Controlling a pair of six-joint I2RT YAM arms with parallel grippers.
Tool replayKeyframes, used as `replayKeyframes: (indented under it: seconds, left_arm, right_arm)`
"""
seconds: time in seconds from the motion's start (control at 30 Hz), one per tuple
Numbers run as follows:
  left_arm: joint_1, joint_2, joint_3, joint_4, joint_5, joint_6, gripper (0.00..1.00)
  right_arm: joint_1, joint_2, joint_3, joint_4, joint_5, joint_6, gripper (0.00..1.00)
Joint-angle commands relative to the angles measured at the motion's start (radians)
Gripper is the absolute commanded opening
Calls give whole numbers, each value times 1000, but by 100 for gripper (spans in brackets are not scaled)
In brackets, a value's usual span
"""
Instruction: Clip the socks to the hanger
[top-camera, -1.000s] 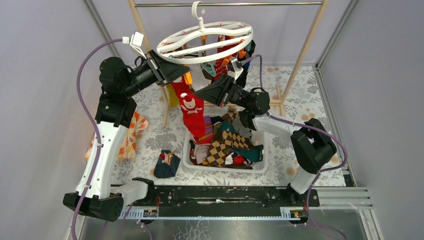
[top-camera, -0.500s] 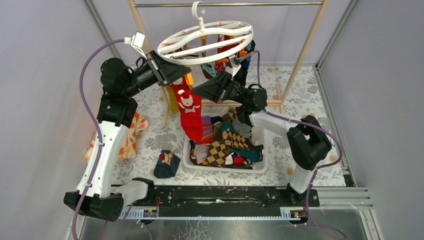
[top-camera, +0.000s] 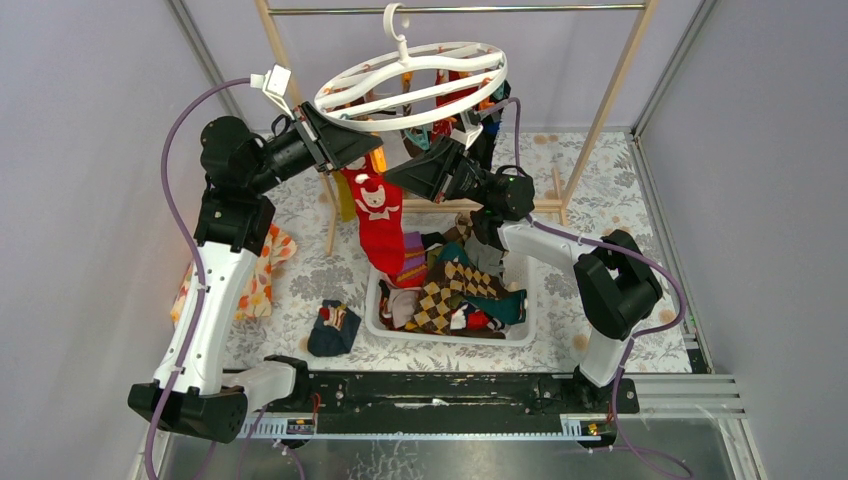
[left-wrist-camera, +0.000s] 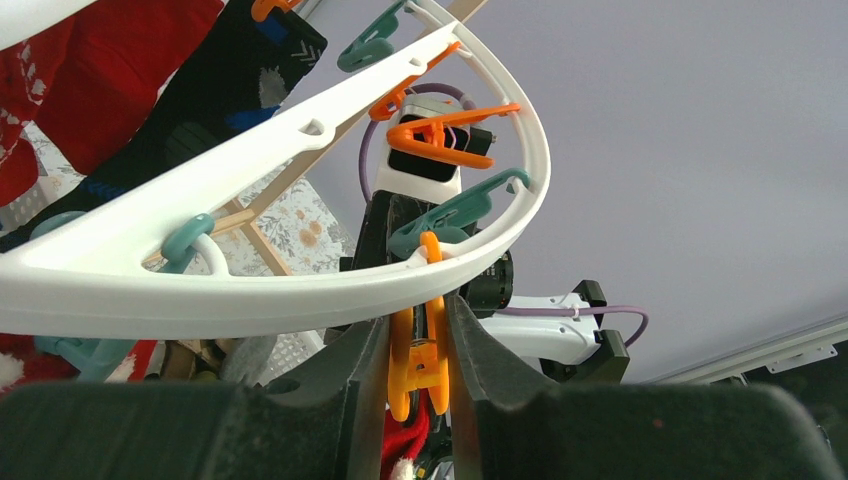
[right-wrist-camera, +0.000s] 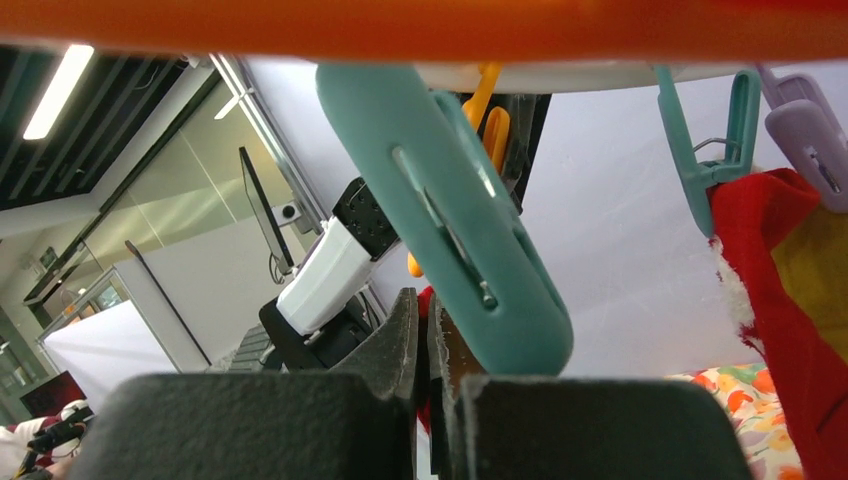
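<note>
Looking down from overhead: one white plastic oval ring hanger (top-camera: 410, 80) hooked on the metal rod (top-camera: 450, 8) of a wooden-framed rack. Up at its near rim, left gripper (top-camera: 372, 152) and right gripper (top-camera: 390, 177), tips close together, with one red fabric sock (top-camera: 380, 225) bearing a white figure dangling below them. Beneath, one white plastic bin (top-camera: 445, 338) heaped with mixed socks; beside it on the flower-patterned worktop (top-camera: 620, 200), one dark loose sock (top-camera: 333, 330). Shown only by the left wrist view: left gripper pinching one orange plastic clip (left-wrist-camera: 418, 360) just under the ring. Shown only by the right wrist view: right gripper pressed together on a sliver of red cloth, one teal plastic clip (right-wrist-camera: 450, 230) looming close in front.
</note>
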Motion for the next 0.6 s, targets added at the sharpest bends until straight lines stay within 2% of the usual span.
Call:
replayKeyframes:
  seconds: [0.0,0.57]
  left_arm:
    - [5,-19,-9,57,62,-6,0]
    - [6,-17,-12,68,91,-4,0]
  right_arm:
    - [-9,-14,56,135,27,11,0]
    - [-30,-28,49,135,82,6,0]
